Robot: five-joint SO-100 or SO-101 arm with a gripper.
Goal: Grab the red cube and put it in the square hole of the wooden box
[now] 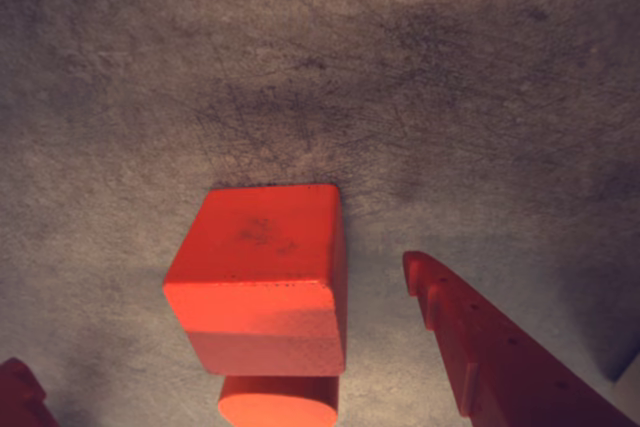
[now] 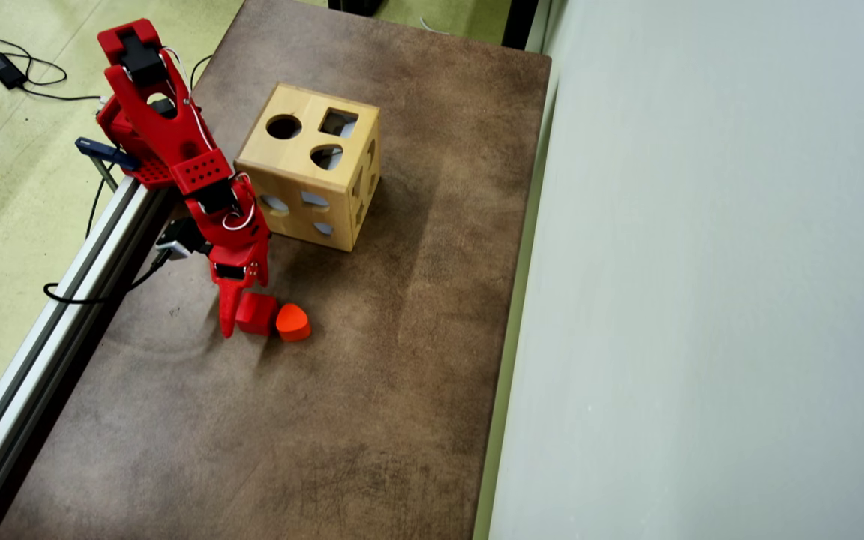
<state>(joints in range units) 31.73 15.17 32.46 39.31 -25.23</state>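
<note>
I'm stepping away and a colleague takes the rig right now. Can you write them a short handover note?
End effector: open, low at the table, fingers either side of the red cube, not closed on it.
Red cube: on the mat, right next to the orange-red rounded block.
Wooden box: upright beyond the arm, square hole on top, empty as far as visible.
Done: approach.
Left: close, lift, carry, drop through the square hole.

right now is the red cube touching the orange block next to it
Cannot tell. In the overhead view the red cube and the orange block sit too close together to make out either contact or a small gap, and in the wrist view the cube overlaps the block, hiding the seam.
</note>
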